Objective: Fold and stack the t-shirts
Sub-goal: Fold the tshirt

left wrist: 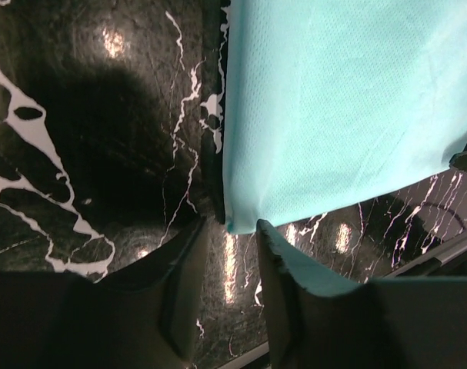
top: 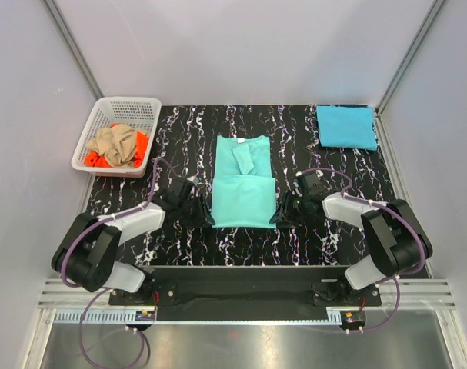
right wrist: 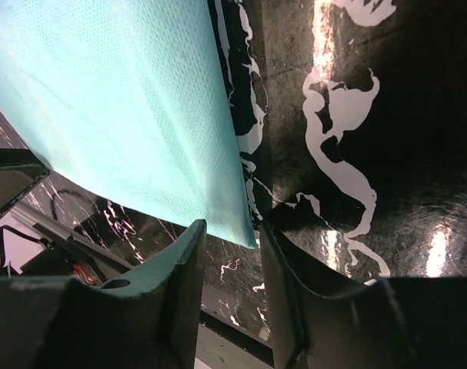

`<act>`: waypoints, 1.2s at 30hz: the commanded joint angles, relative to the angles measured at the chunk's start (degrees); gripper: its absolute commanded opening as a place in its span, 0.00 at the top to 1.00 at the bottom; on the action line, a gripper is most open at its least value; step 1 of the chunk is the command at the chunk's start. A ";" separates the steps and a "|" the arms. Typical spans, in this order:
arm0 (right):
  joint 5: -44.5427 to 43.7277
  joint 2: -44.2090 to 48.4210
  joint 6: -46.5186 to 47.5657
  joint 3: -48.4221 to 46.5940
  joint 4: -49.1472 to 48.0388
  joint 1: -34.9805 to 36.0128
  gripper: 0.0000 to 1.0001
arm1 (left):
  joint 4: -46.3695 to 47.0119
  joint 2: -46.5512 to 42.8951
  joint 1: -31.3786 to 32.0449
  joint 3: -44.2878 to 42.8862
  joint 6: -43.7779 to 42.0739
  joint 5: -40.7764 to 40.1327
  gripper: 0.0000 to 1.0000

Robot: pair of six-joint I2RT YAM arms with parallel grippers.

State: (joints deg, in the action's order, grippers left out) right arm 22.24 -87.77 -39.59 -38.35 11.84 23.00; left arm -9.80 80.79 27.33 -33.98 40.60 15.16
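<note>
A mint-teal t-shirt lies flat mid-table, its sides folded in and its near half doubled over. My left gripper sits low at its near left corner, my right gripper at its near right corner. In the left wrist view the gripper is open and the shirt ends in a corner just at the fingertips. In the right wrist view the gripper is open too, with the corner of the shirt reaching slightly between the fingers, unclamped. A folded sky-blue t-shirt lies at the back right.
A white lattice basket at the back left holds a crumpled tan t-shirt on an orange one. The black marbled table ends close behind both grippers at a metal rail. Grey walls enclose three sides.
</note>
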 commanded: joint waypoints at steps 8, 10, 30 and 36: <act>-0.71 0.58 -0.22 3.45 -0.32 0.38 0.59 | 3.20 -1.08 0.44 3.47 1.06 1.45 0.59; -0.53 0.58 -0.40 3.98 -0.93 0.38 0.59 | 3.65 -0.90 0.44 4.00 1.32 1.45 0.59; -3.25 2.34 -1.54 6.88 0.47 0.90 0.58 | 1.46 0.15 2.99 4.62 1.06 -4.16 0.65; -4.49 2.34 -1.28 6.62 1.53 0.90 0.60 | -2.50 -1.34 3.60 3.65 -0.34 -8.47 0.64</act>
State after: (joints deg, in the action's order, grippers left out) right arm 24.01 -84.86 -42.48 -33.47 7.40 23.33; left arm -4.67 79.61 30.50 -30.96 42.89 12.88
